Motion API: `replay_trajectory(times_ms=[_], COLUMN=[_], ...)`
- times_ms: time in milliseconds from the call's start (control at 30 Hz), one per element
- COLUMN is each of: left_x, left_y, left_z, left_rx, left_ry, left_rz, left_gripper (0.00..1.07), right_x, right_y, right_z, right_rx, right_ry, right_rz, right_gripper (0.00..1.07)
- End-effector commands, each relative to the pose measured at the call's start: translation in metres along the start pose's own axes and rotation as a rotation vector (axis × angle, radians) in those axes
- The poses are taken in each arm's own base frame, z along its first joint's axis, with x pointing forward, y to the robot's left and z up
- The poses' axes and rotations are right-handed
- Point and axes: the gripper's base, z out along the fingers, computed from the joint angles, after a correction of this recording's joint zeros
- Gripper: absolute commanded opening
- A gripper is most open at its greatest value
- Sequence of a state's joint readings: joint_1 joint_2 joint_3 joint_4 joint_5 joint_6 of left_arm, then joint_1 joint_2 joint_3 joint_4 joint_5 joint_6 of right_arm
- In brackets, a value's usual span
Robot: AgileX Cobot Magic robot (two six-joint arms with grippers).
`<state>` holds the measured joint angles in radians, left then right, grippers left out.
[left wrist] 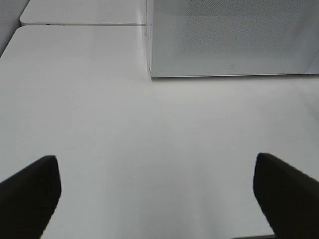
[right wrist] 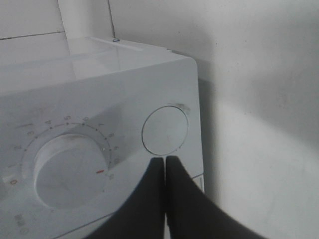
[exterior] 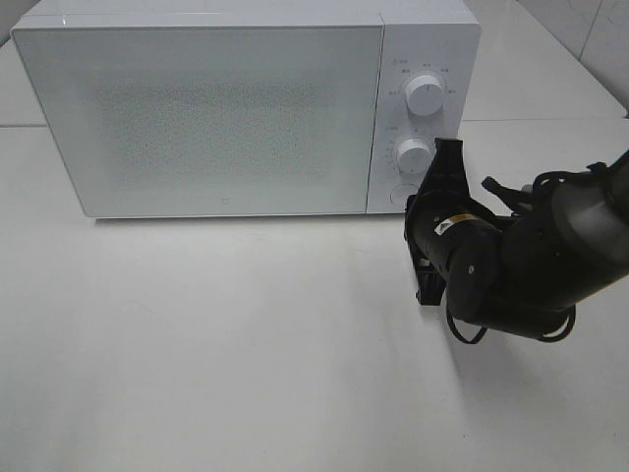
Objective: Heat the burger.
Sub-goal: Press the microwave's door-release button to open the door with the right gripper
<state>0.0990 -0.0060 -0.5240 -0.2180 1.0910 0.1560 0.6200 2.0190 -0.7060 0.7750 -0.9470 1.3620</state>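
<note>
I see the table (exterior: 197,344) carrying the microwave (exterior: 226,118), door closed. In front of the microwave, my left gripper (left wrist: 155,164) is spread wide and empty. My right gripper (right wrist: 165,162), pinched together, points at the microwave's round button (right wrist: 165,130). I cannot tell where the burger is.

likely lab: microwave (exterior: 197,118) on bare white table (exterior: 246,344)

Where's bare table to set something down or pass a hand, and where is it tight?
The table is bare in front of the microwave door, across to the left edge; the open left gripper hangs over it. Crowded: front right, where the right arm fills the space and the shut right gripper points at the round button.
</note>
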Motion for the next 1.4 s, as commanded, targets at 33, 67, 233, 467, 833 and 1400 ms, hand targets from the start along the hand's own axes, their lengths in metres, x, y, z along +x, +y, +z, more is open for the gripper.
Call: replay_trajectory(times_ms=[33, 67, 233, 467, 833, 1400], left_x=[0.001, 0.001, 0.001, 0.001, 0.001, 0.001], left_y=[-0.001, -0.001, -0.001, -0.001, -0.001, -0.001], left_z=[-0.002, -0.001, -0.001, -0.001, -0.001, -0.001], left_rx=[0.008, 0.009, 0.009, 0.009, 0.009, 0.009], left_ry=[-0.027, -0.026, -0.026, -0.026, -0.026, -0.026], left_rz=[-0.001, -0.002, -0.002, -0.002, -0.002, -0.002], left_gripper=[0.98, 0.98, 0.98, 0.98, 0.98, 0.98], right_x=[0.000, 0.000, 0.001, 0.001, 0.003, 0.009], right_y=[0.002, 0.002, 0.004, 0.004, 0.004, 0.025], right_z=[0.010, 0.017, 0.026, 0.042, 0.052, 0.058], right_rx=[0.007, 0.011, 0.018, 0.010, -0.016, -0.137], right_ry=[0.010, 0.004, -0.001, -0.018, -0.053, -0.053], right_rz=[-0.013, -0.010, 0.000, -0.004, 0.014, 0.021], right_gripper=[0.00, 0.00, 0.00, 0.00, 0.00, 0.00])
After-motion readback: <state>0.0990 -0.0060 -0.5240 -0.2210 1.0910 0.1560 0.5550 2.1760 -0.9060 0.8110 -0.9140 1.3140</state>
